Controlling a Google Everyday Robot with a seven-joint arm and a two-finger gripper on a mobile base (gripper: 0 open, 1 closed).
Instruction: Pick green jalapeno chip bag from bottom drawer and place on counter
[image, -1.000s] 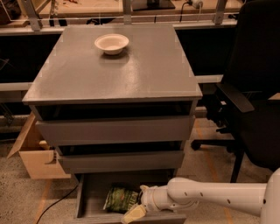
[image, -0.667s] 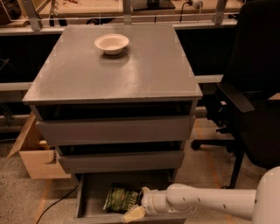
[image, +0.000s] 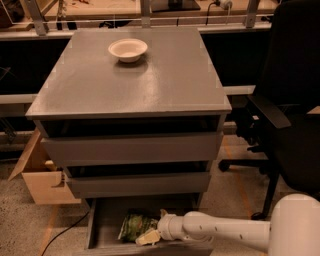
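The bottom drawer (image: 102, 225) is pulled open below two shallower grey drawers. The green jalapeno chip bag (image: 132, 225) lies inside it, toward the middle. My gripper (image: 150, 235) reaches into the drawer from the right on a white arm, right at the bag's near right edge. The counter (image: 165, 82) is the grey cabinet top above.
A white bowl (image: 128, 50) sits on the counter's far part. A black office chair (image: 290, 120) stands to the right of the cabinet. A cardboard box (image: 40, 175) sits on the floor to the left. A black cable (image: 60, 237) runs across the floor.
My arm has sunk lower and reached a little further left into the drawer toward the bag. The bag lies where it was.
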